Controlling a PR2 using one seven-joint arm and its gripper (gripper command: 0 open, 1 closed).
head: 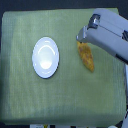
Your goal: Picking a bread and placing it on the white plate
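Jaws (80, 38) at bread's (87, 57) upper tip, open or shut: can't tell; bread lies flat on green tabletop (65, 100), toward its right edge; white plate (45, 57) apart, nearer the left edge.

My arm (111, 36) is a bulky shell of pale grey-white panels with rounded edges. A dark recess with a small bright metallic part sits near its top. My end effector (81, 36) is light grey and blurred.

plate (45, 58) on cloth (20, 95) — bread (88, 58) toward exterior view's right, apart
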